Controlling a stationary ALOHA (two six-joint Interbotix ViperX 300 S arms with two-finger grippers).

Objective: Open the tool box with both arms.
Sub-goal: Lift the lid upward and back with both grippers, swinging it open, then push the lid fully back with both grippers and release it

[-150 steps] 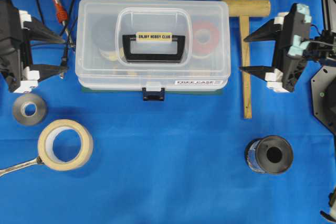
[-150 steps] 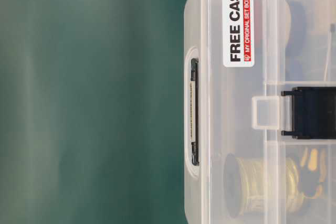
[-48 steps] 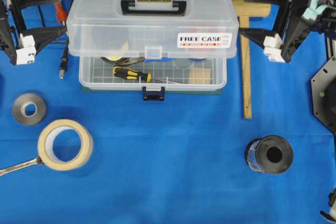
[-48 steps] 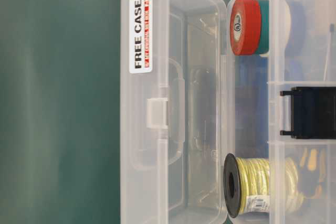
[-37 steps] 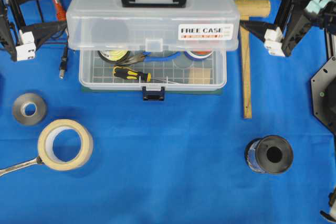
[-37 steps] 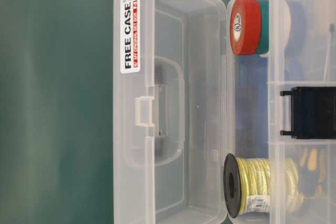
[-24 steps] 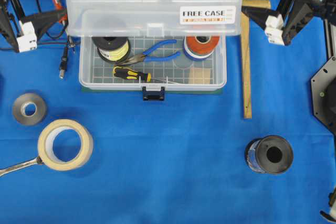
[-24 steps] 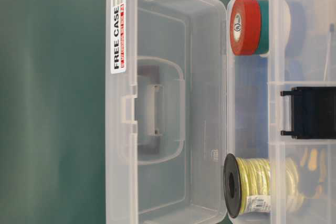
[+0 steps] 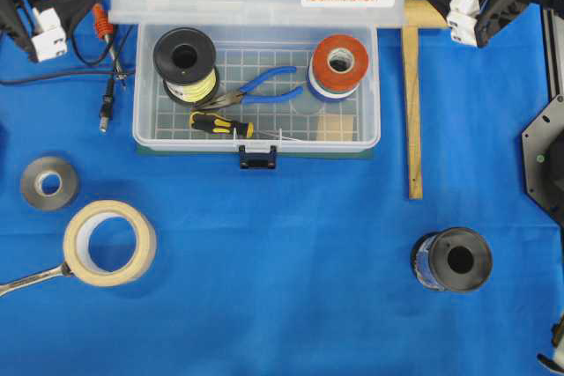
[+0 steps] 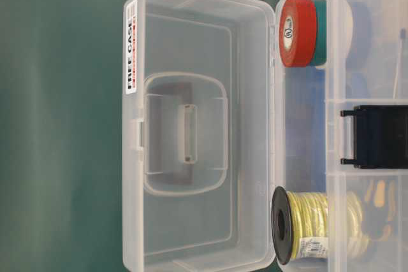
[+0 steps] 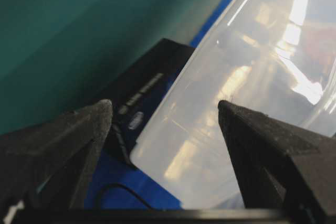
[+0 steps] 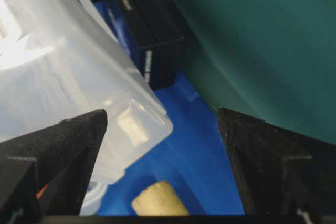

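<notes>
Both tools (image 11: 165,111) wide apart, empty

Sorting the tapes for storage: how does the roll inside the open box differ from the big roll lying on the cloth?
The tape in the box is red-orange and stacked on another roll; the big tape is cream, wider-holed, and lies alone beside a wrench. Both lie flat, hole upward.
</notes>
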